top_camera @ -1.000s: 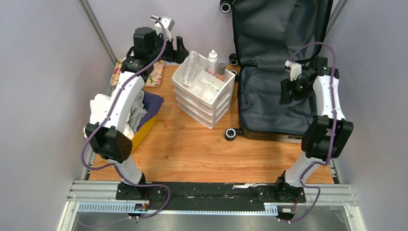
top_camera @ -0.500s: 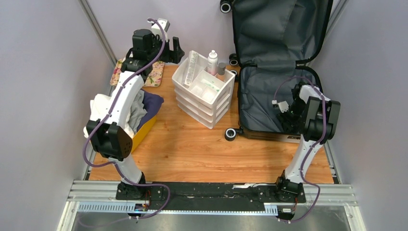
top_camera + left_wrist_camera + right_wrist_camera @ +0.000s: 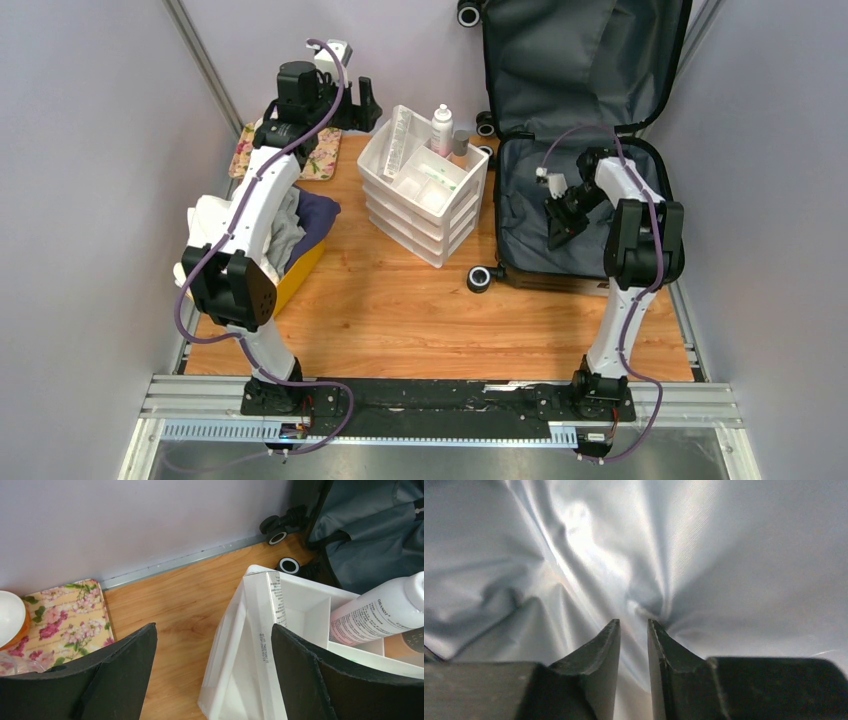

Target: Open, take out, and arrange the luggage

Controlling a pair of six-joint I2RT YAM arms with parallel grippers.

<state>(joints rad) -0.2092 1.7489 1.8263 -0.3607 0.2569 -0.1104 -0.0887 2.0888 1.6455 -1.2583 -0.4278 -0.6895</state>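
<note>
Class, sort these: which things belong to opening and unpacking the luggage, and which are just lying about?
Job: open hard-shell suitcase with dark grey fabric lining; right gripper at that lining.
Lying about: white plastic drawer organizer; yellow plastic bin of clothes; floral tray.

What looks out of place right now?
Nothing spilled or broken. The lining of the luggage puckers below the right gripper, and clothes bulge over the rim of the yellow bin.

Your walled-in work cell.
Plain lilac-grey walls [image 3: 90,150] close you in on three sides; wood-grain surface [image 3: 400,310], metal rail [image 3: 700,405] along its near edge.
</note>
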